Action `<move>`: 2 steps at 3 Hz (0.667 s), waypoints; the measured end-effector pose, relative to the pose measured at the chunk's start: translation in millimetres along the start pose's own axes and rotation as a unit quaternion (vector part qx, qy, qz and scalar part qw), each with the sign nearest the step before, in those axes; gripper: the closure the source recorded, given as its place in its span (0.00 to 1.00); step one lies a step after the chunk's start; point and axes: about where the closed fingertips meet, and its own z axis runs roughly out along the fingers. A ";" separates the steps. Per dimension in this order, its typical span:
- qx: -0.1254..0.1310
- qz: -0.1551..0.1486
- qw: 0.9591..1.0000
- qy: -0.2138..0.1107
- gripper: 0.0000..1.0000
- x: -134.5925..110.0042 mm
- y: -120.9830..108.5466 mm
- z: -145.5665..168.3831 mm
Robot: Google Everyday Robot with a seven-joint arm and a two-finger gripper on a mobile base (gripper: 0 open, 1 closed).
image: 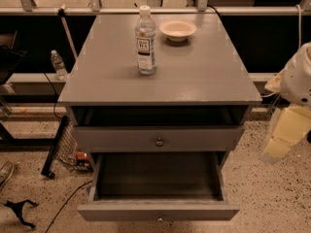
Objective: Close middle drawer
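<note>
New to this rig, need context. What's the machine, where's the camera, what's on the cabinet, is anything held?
There is one camera. It looks down from the front at a grey cabinet, and where it is mounted is not known. The pale shapes at the right edge are the robot's arm. Its cream tool hangs beside the cabinet, apart from it, and nothing shows in its grasp. On the cabinet's top stand an upright water bottle and, behind it, a small bowl. The upper drawer is closed. The middle drawer below it is pulled far out, with nothing visible inside. That is the one to close.
</note>
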 end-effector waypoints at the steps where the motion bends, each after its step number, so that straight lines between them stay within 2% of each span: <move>1: -0.037 0.035 0.998 0.032 0.00 20.6 32.3 46.3; 2: -0.036 0.035 0.998 0.031 0.00 20.1 31.7 45.3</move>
